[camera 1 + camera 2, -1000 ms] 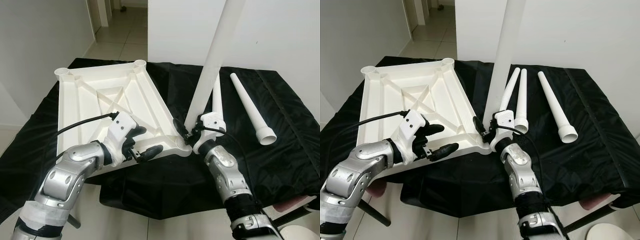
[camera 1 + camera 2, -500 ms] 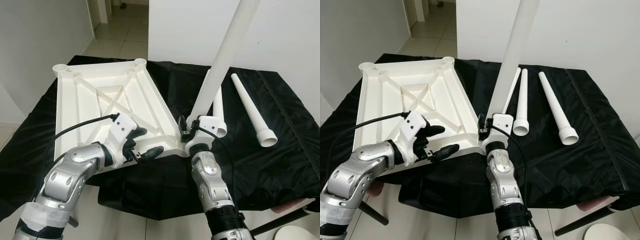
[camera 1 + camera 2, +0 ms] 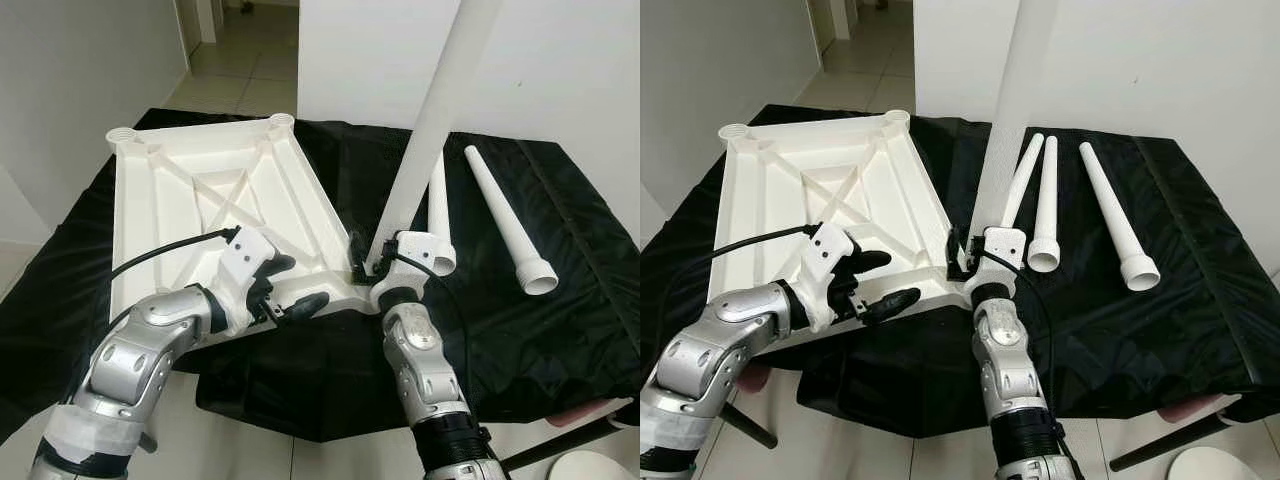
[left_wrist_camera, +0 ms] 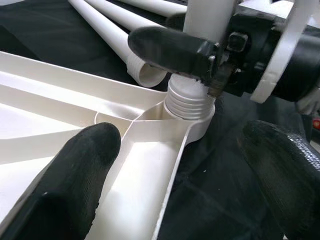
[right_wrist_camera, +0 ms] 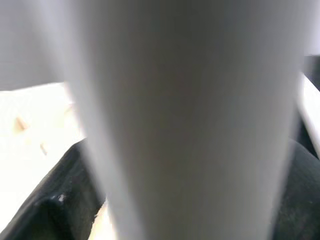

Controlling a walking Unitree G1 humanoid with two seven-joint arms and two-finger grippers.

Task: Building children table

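White tabletop (image 3: 210, 205): upside down on black-draped bench (image 3: 560, 330). Left hand (image 3: 290, 290): fingers wide, straddling tabletop's near edge. Right hand (image 3: 965, 265): around upright white leg (image 3: 425, 120), not yet screwed into corner socket (image 4: 190, 102). Beyond right hand: three spare legs (image 3: 1110, 215) lying on bench.

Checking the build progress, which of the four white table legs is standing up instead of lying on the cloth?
The leg between the right claw's fingers, upright at the tabletop's near corner socket; the rest lie flat.
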